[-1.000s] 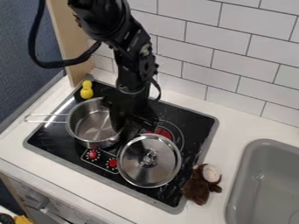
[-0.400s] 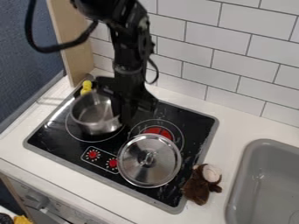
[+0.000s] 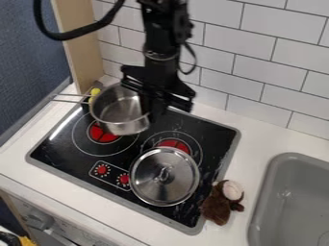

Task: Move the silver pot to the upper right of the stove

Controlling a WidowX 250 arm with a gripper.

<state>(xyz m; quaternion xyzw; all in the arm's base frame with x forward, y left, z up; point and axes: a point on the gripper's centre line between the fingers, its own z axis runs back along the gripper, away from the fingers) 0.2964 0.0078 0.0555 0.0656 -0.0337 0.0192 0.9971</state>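
At the far left of the black stove (image 3: 57,153), the yellow thing (image 3: 95,91) shows partly behind the handle of the silver pot (image 3: 122,108). The pot is over the stove's upper left part, with a red burner (image 3: 103,133) visible below it; its handle points left. At the pot's right rim, the black gripper (image 3: 153,111) has its fingers closed on the metal (how tightly, I cannot tell). Two red knobs (image 3: 124,179) lie nearer the front. Then comes the round lid (image 3: 154,185), overlapping the right burner (image 3: 173,143), then a brown plush toy (image 3: 218,206) by the stove's right edge, and lastly a gray sink (image 3: 289,202) in the white desk (image 3: 257,132).
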